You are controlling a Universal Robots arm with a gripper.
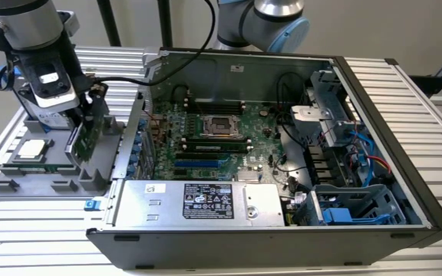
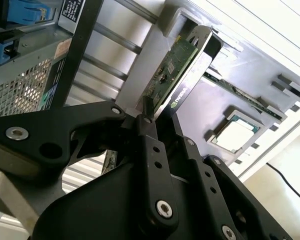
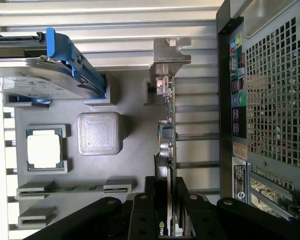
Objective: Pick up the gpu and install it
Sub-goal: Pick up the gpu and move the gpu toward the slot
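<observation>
Now at pickup: our claw (image 3: 166, 189) grips the gpu (image 3: 166, 115), just outside the case (image 1: 229, 253).
We judge seating it calls for careful alignment inside that case.

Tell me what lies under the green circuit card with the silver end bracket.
The grey plastic tray lies under the green gpu card, which the black gripper holds shut. The card's own edge covers the tray straight below it, so contact there cannot be seen.

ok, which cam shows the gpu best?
Second wrist view: the gpu shows its green board face, clamped in the gripper. First wrist view has it edge-on with its silver bracket. Exterior view: tilted at the grey tray.
</observation>
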